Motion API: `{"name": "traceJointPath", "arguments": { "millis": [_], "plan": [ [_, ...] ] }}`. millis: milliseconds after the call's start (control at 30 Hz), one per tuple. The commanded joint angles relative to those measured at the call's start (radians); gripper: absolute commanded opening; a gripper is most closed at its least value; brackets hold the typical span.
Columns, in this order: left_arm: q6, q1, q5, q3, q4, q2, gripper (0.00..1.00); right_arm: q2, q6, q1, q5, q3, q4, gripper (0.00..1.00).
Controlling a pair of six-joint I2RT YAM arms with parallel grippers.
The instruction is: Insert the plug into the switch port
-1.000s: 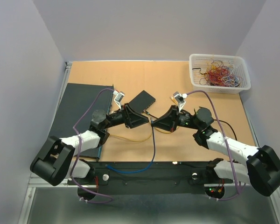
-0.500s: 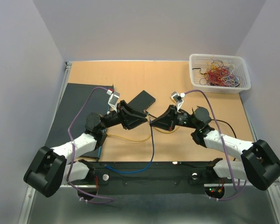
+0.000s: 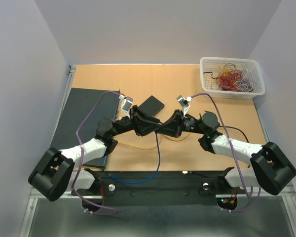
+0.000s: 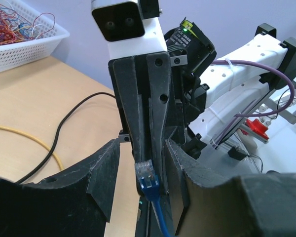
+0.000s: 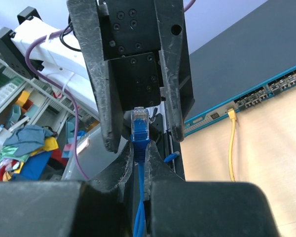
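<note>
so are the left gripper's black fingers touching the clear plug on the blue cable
Apart. The right wrist view shows the clear plug on the blue cable standing between the fingers of the left gripper, with open space on both sides.

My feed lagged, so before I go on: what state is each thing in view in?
Blue Ethernet plug: held aloft, in no port.
Right gripper: shut on that plug's boot.
Left gripper: open, fingers straddling the plug.
Black flat network switch: lying flat, one port seen occupied.
Yellow cable: plugged into that port.
White plastic basket: filled with tangled coloured wires.
</note>
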Motion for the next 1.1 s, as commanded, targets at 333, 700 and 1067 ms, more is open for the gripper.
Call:
{"name": "traceJointPath", "arguments": {
  "millis": [333, 700, 1067],
  "plan": [
    [0.152, -0.016, -0.092, 0.043, -0.099, -0.104, 0.13, -0.037, -0.006, 0.014, 0.083, 0.025, 0.080, 0.00],
    [0.189, -0.018, -0.245, 0.130, -0.475, -0.156, 0.00, -0.081, -0.078, 0.015, 0.149, 0.072, -0.065, 0.92],
    [0.155, -0.018, -0.402, 0.277, -0.762, -0.081, 0.00, -0.149, -0.342, 0.043, 0.392, 0.189, -0.604, 0.81]
  ]
}}
